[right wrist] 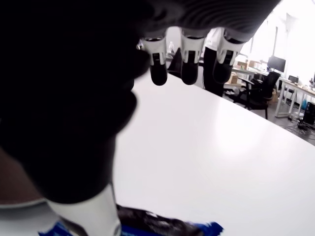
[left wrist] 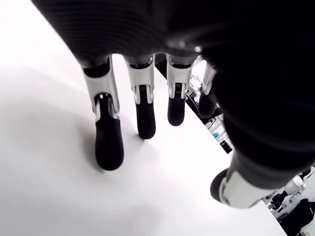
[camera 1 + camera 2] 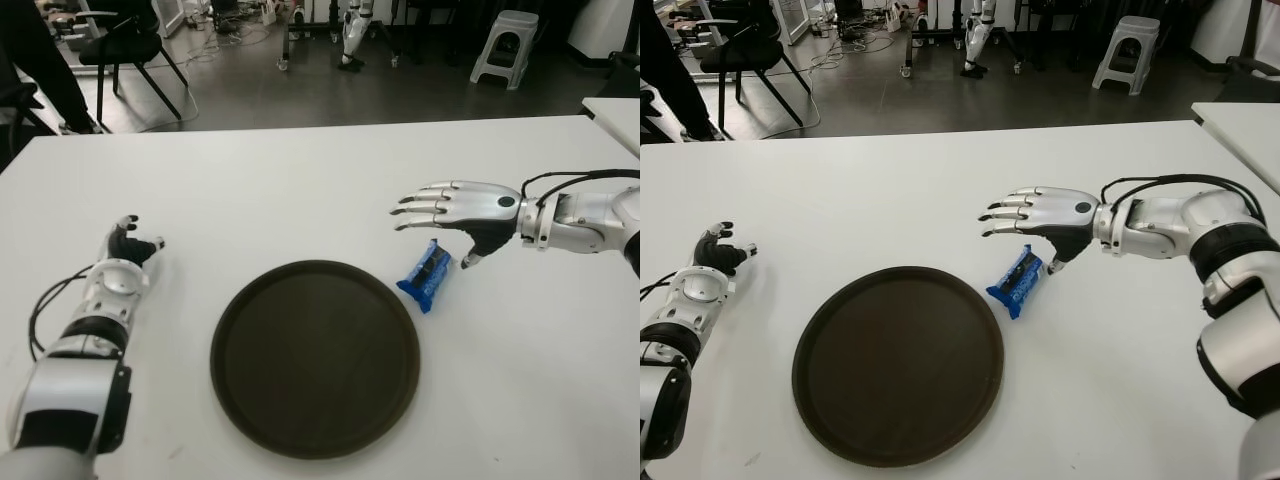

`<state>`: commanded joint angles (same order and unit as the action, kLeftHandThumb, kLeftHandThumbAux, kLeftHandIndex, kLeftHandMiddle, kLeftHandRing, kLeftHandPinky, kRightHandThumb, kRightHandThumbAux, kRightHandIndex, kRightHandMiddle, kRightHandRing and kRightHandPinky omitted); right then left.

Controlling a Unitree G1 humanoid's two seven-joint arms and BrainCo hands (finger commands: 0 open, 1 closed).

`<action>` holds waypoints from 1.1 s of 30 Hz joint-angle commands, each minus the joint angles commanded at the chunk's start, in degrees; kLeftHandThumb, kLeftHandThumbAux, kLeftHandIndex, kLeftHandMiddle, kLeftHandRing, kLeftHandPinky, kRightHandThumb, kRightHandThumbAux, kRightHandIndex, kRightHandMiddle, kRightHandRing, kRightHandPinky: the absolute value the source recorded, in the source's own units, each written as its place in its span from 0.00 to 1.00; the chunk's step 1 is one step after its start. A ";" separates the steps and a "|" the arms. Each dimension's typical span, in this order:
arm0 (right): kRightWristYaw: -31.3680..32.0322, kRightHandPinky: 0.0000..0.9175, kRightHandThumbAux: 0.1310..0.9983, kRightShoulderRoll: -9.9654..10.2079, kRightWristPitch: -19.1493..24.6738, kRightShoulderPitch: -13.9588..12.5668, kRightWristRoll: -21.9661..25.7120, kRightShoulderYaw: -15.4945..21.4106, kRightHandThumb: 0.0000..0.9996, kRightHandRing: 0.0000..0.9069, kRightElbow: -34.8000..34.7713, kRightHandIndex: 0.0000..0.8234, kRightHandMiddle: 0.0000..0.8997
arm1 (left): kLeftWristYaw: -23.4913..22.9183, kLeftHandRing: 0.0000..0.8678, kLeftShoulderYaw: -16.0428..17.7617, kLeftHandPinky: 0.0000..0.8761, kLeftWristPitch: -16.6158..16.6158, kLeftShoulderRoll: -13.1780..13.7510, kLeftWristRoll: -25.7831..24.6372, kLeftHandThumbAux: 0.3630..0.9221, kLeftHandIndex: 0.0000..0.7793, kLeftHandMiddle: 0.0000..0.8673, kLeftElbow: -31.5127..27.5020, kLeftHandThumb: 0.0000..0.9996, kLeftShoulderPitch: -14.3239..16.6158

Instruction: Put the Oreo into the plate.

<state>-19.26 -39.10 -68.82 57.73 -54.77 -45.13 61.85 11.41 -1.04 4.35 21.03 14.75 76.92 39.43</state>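
From the left eye view, the step in hand looks like the grasp itself: the right hand (image 3: 455, 212) hovers over the Oreo (image 3: 428, 274), a blue packet lying flat on the white counter (image 3: 300, 190) just beside the right-hand rim of the dark round plate (image 3: 314, 356). To do this well, I judge the hand should drop straight down so the thumb and fingers close across the packet's narrow width, not along its length, then lift clear of the rim before carrying it the short way over the plate. Its fingers reach out level toward the robot's left, thumb hanging below, palm down, holding nothing. The left hand (image 3: 128, 247) shows well off to the left of the plate, idle.

The right eye view gives the same layout; the thumb tip appears close above the packet's far end, though I cannot tell whether they touch.

In the left wrist view the left hand's fingers (image 2: 109, 142) hang loosely spread over bare counter, empty.

In the right wrist view three fingertips (image 1: 190, 71) stand extended and apart, and the packet's blue edge (image 1: 206, 228) shows below the thumb, ungrasped.
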 joint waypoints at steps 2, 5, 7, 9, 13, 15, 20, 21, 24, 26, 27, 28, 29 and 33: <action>1.66 0.00 0.90 0.19 -0.95 -0.27 1.46 0.86 0.00 0.00 0.24 0.00 0.00 | -0.04 0.18 -0.04 0.18 -0.06 0.01 0.03 0.65 0.08 0.15 0.01 0.26 0.00; 5.08 0.00 0.89 0.64 -2.86 -0.78 4.64 2.41 0.00 0.00 0.70 0.00 0.00 | 0.02 0.18 -0.34 0.19 -0.16 0.08 0.32 0.66 0.08 0.15 0.03 0.26 0.00; 7.87 0.00 0.88 0.89 -4.20 -1.10 7.25 3.48 0.00 0.00 0.74 0.00 0.00 | 0.20 0.18 -0.60 0.19 -0.14 0.16 0.55 0.66 0.08 0.15 0.03 0.26 -0.01; 10.66 0.00 0.84 1.11 -5.59 -1.43 9.92 4.52 0.00 0.00 0.76 0.00 0.00 | 0.39 0.17 -0.70 0.18 -0.06 0.16 0.63 0.66 0.08 0.15 0.02 0.29 -0.04; 15.67 0.00 0.81 1.53 -6.77 -2.14 13.79 6.28 0.00 0.00 0.95 0.00 0.00 | 0.38 0.18 -0.36 0.18 0.15 0.07 0.22 0.66 0.08 0.16 -0.01 0.31 -0.10; 18.06 0.00 0.81 1.64 -6.96 -2.54 15.54 7.12 0.00 0.00 0.75 0.00 0.00 | 0.34 0.19 -0.16 0.20 0.23 0.03 0.00 0.66 0.08 0.16 -0.03 0.31 -0.12; 25.62 0.00 0.78 2.49 -5.93 -3.56 21.13 9.08 0.00 0.00 1.42 0.00 0.00 | 0.29 0.20 0.05 0.21 0.32 0.02 -0.14 0.65 0.09 0.17 -0.02 0.30 -0.15; 27.71 0.00 0.76 2.79 -5.41 -3.79 22.74 9.47 0.00 0.00 1.70 0.00 0.00 | 0.31 0.20 0.04 0.21 0.37 0.01 -0.12 0.65 0.09 0.17 -0.03 0.30 -0.16; 32.56 0.00 0.73 3.32 -4.16 -4.54 26.37 10.68 0.00 0.00 1.44 0.00 0.00 | 0.38 0.20 -0.06 0.21 0.47 0.01 -0.01 0.65 0.09 0.18 -0.03 0.30 -0.15; 34.99 0.00 0.71 3.54 -3.27 -5.11 28.16 11.54 0.00 0.00 0.85 0.00 0.00 | 0.42 0.20 -0.19 0.21 0.52 0.05 0.14 0.66 0.09 0.18 -0.03 0.28 -0.14; 36.05 0.00 0.70 3.71 -2.72 -5.38 28.89 11.94 0.00 0.00 0.62 0.00 0.00 | 0.46 0.20 -0.27 0.21 0.52 0.09 0.22 0.66 0.09 0.18 -0.02 0.28 -0.17; 37.03 0.00 0.70 3.84 -2.29 -5.62 29.52 12.32 0.00 0.00 0.39 0.00 0.00 | 0.49 0.20 -0.33 0.22 0.53 0.12 0.27 0.66 0.09 0.17 -0.02 0.27 -0.19; 38.52 0.00 0.69 4.00 -1.64 -5.77 30.34 12.67 0.00 0.00 0.35 0.00 0.00 | 0.48 0.20 -0.38 0.22 0.43 0.16 0.32 0.66 0.09 0.17 0.00 0.27 -0.19; 43.21 0.00 0.68 4.37 0.26 -6.19 32.61 13.89 0.00 0.00 0.01 0.00 0.00 | 0.45 0.20 -0.49 0.20 0.16 0.21 0.41 0.65 0.08 0.17 0.04 0.26 -0.14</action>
<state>23.96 -34.73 -68.56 51.54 -22.16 -31.23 61.86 11.86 -1.53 4.51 21.24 15.16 76.96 39.30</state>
